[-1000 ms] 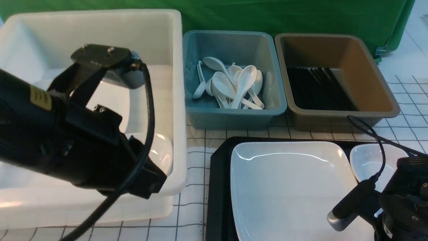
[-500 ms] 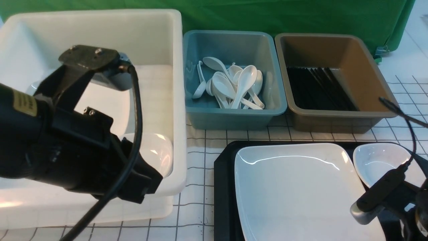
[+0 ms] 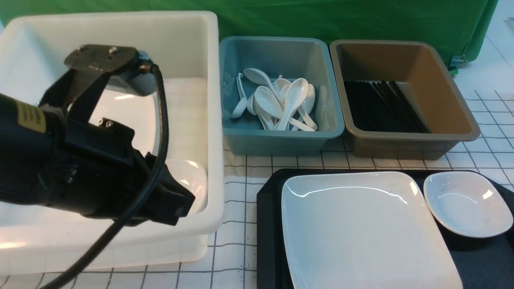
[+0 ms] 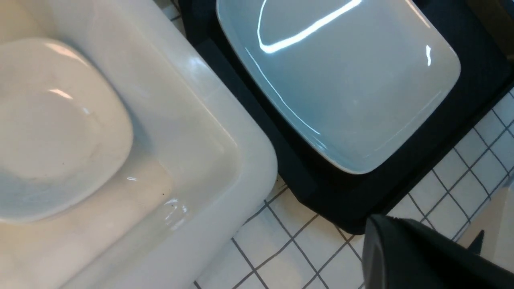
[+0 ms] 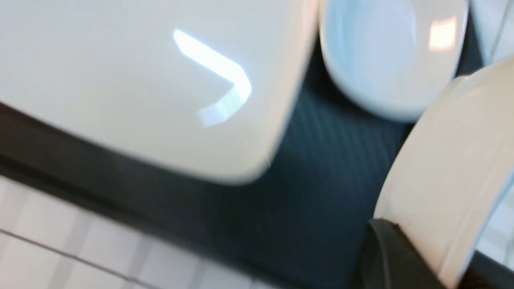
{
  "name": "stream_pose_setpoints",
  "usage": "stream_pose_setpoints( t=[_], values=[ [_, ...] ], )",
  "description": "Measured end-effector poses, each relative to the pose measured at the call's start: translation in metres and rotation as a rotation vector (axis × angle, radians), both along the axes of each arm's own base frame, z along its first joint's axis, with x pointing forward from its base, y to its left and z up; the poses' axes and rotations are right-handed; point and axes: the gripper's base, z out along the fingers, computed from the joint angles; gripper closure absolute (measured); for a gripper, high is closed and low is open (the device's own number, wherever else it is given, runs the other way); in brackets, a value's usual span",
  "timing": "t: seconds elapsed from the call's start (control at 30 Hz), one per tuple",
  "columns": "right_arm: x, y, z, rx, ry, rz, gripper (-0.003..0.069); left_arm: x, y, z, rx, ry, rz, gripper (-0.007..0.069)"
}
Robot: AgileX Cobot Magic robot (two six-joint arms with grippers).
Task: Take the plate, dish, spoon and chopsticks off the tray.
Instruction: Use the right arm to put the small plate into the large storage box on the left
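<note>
The large white plate [image 3: 361, 224] lies on the black tray [image 3: 269, 237], with the small white dish [image 3: 468, 202] beside it at the tray's right end. Both also show in the right wrist view, plate [image 5: 140, 80] and dish [image 5: 385, 52]. My right gripper [image 5: 417, 249] is out of the front view; it is shut on the rim of another white plate, above the tray. My left gripper [image 4: 385, 241] is shut and empty, hovering over the white tub's near right corner [image 3: 213, 216]. The chopsticks are in the brown tub.
A white tub [image 3: 200, 48] at left holds a small white dish [image 4: 52, 128]. Behind the tray, a blue tub [image 3: 281, 140] holds several white spoons and a brown tub [image 3: 409, 140] holds black sticks. Gridded cloth covers the table.
My right arm has pulled back out of the front view from the tray's lower right, uncovering the dish. The tray slid slightly right. My left arm drifted a little left.
</note>
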Motion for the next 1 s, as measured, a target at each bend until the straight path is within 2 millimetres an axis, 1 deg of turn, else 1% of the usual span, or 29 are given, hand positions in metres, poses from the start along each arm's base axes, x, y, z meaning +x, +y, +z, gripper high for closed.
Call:
stream_pose_setpoints(
  t=[0.03,0.1,0.17,0.23,0.27,0.37,0.4,0.43,0.47,0.5,0.57,0.6,0.63,0.67,0.7,0.77,0.83,0.9,0.93,0.97,1.0],
  values=[
    [0.000,0.003,0.009,0.038,-0.020,0.023,0.0618,0.001,0.002,-0.001,0.013,-0.002,0.016,0.0619],
    [0.003,0.016,0.029,0.126,-0.060,0.126,0.0618,0.004,0.007,-0.001,0.022,-0.001,0.072,0.0619],
    [0.010,0.030,0.043,0.189,-0.091,0.220,0.0619,0.010,0.016,0.000,0.020,-0.013,0.142,0.0619],
    [0.021,0.045,0.049,0.235,-0.093,0.300,0.0618,0.015,0.029,0.002,0.016,-0.027,0.220,0.0619],
    [0.030,0.056,0.049,0.250,-0.077,0.350,0.0618,0.016,0.038,0.004,0.014,-0.034,0.266,0.0619],
    [0.053,0.080,0.044,0.260,-0.027,0.441,0.0618,0.017,0.069,0.007,0.025,-0.031,0.407,0.0619],
    [0.058,0.086,0.041,0.259,-0.012,0.452,0.0618,0.017,0.074,0.008,0.032,-0.030,0.422,0.0619],
    [0.069,0.101,0.041,0.253,-0.007,0.501,0.0618,0.015,0.093,0.007,0.052,-0.011,0.488,0.0619],
    [0.075,0.113,0.042,0.247,-0.010,0.539,0.0618,0.014,0.102,0.007,0.058,0.002,0.518,0.0619],
    [0.079,0.121,0.042,0.240,-0.019,0.567,0.0618,0.013,0.111,0.006,0.058,0.014,0.547,0.0619],
    [0.087,0.152,0.047,0.227,-0.054,0.673,0.0618,0.009,0.130,0.007,0.025,0.037,0.599,0.0619],
    [0.090,0.167,0.048,0.223,-0.071,0.722,0.0618,0.007,0.138,0.008,-0.005,0.041,0.625,0.0619],
    [0.090,0.170,0.049,0.222,-0.075,0.731,0.0618,0.006,0.141,0.008,-0.010,0.040,0.639,0.0619],
    [0.093,0.192,0.050,0.215,-0.094,0.797,0.0618,0.005,0.148,0.010,-0.070,0.033,0.671,0.0619],
    [0.095,0.208,0.050,0.209,-0.108,0.843,0.0618,0.004,0.154,0.013,-0.112,0.021,0.698,0.0619],
    [0.098,0.236,0.045,0.190,-0.129,0.924,0.0618,0.002,0.164,0.017,-0.178,-0.015,0.746,0.0619],
    [0.102,0.265,0.033,0.153,-0.140,1.016,0.0618,0.000,0.172,0.020,-0.227,-0.039,0.790,0.0619],
    [0.107,0.292,0.013,0.096,-0.145,1.112,0.0618,-0.001,0.176,0.021,-0.249,-0.048,0.815,0.0619],
    [0.108,0.294,0.009,0.091,-0.139,1.112,0.0618,-0.001,0.177,0.021,-0.248,-0.049,0.816,0.0619],
    [0.112,0.310,-0.008,0.031,-0.145,1.163,0.0618,-0.002,0.177,0.021,-0.252,-0.048,0.820,0.0619],
    [0.113,0.316,-0.014,0.006,-0.154,1.181,0.0618,-0.002,0.177,0.021,-0.255,-0.047,0.818,0.0619]
  ],
)
